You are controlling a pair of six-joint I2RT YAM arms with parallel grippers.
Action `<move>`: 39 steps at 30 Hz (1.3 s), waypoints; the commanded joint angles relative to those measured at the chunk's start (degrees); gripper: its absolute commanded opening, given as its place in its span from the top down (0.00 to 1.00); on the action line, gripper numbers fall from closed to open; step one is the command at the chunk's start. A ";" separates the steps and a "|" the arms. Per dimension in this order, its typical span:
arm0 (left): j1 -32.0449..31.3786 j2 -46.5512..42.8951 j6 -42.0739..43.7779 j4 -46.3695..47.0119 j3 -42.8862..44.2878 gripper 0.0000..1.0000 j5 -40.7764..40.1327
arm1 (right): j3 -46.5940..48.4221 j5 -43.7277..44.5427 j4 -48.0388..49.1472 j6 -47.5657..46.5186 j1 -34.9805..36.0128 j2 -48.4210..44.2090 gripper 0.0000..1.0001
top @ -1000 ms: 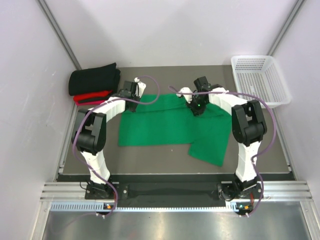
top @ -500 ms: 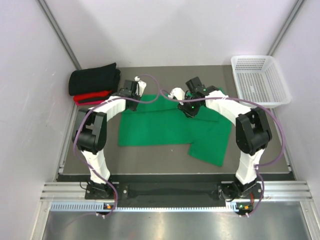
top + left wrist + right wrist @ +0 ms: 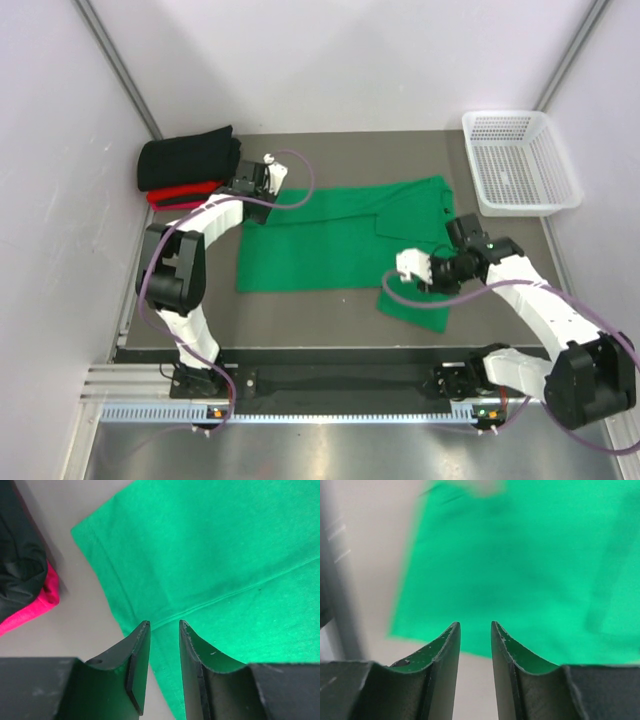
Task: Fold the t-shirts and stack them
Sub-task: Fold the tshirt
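Green t-shirt (image 3: 330, 245) lies under the left end effector (image 3: 163, 624) and right end effector (image 3: 474, 624), both narrowly parted, empty

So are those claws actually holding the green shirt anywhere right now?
No. Neither the left gripper nor the right gripper holds anything; both stand open over the green t-shirt.

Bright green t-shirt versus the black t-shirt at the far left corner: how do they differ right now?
The bright green cloth t-shirt lies spread wide across the middle, only partly folded; the black cloth t-shirt is folded into a compact bundle. The green one rests directly on the dark table; the black one sits on top of a folded red t-shirt. Both are plain-coloured soft cloth shirts.
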 commanded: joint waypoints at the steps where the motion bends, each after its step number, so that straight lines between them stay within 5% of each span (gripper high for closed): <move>1: 0.35 -0.06 0.30 0.37 -0.25 0.65 0.78 | -4.87 -4.10 -14.76 -17.80 -0.14 -3.21 0.68; 14: 0.35 3.64 2.32 0.99 3.27 0.64 -1.77 | -13.66 -0.50 -21.47 -35.30 0.12 -6.83 0.65; 34: 0.27 0.12 3.99 1.78 -0.60 0.63 -3.18 | -17.18 3.54 -8.91 -30.47 1.26 1.08 0.65; 35: 0.27 -0.14 4.51 1.52 -0.69 0.63 -3.09 | -17.53 4.24 -8.21 -30.21 1.53 1.35 0.66; 39: 0.44 -2.68 11.34 -2.33 -2.97 0.63 -2.30 | -17.01 4.95 -6.09 -27.76 2.06 3.19 1.00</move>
